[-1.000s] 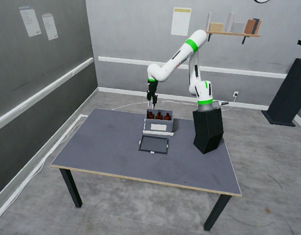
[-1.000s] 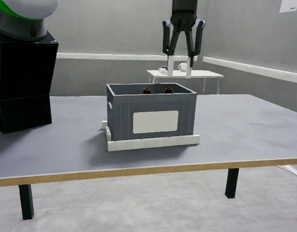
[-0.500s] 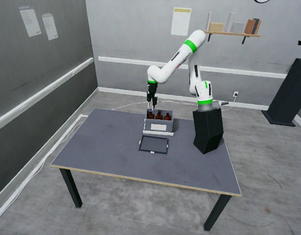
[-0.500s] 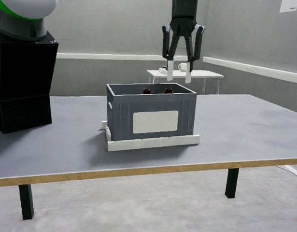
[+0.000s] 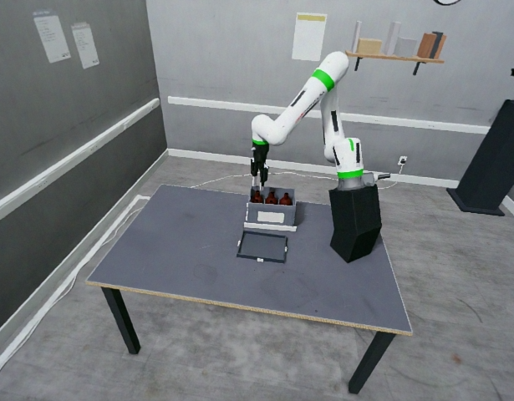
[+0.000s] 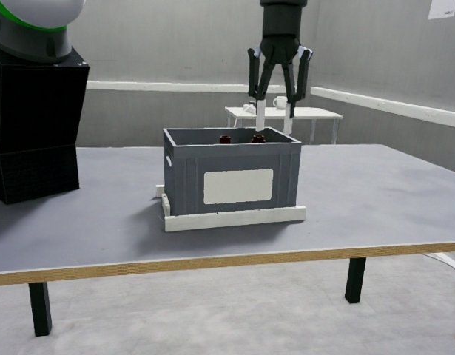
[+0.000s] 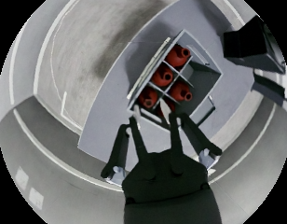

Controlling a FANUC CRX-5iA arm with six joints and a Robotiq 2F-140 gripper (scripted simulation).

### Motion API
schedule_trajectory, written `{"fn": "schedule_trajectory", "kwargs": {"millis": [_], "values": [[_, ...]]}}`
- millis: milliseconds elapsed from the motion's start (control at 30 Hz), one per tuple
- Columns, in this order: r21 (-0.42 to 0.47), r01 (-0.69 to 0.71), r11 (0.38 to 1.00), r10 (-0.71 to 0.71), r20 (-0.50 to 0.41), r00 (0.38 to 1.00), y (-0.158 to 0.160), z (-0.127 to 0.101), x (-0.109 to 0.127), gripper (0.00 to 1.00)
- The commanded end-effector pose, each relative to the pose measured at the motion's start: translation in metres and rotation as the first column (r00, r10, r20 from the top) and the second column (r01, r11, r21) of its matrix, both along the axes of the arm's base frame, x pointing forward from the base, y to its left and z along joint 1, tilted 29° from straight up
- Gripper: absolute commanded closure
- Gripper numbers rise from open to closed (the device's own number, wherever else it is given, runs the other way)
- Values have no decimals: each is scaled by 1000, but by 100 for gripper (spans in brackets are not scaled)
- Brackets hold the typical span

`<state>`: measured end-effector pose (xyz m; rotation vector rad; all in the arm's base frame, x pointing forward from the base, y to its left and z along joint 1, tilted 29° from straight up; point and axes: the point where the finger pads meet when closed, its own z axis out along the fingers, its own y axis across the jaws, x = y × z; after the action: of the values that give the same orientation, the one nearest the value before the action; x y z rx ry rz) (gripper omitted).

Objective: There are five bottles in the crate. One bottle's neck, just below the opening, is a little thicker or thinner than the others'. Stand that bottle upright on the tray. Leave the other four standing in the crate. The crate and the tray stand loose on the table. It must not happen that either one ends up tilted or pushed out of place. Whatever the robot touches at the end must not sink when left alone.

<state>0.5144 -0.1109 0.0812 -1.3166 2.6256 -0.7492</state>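
The grey crate stands on the table. In the wrist view, five red-brown bottles stand in it: three in one row, a fourth bottle in the other row, and a fifth, partly hidden by a fingertip. One compartment is empty. No difference in neck thickness can be made out. My gripper points down, part-way open and empty, its fingertips just over one end of the crate near the partly hidden bottle. The dark tray lies flat and empty beside the crate.
White strips run along the crate's base on two sides. The black robot pedestal stands at one side of the table. The crate's raised walls surround the bottles closely.
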Motion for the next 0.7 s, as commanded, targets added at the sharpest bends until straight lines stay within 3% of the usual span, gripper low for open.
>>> {"fn": "schedule_trajectory", "kwargs": {"millis": [0,667], "values": [[0,-1,1000,1,1,1000,-1,-2,1,56],[0,-1,1000,1,1,1000,-2,-6,3,56]]}}
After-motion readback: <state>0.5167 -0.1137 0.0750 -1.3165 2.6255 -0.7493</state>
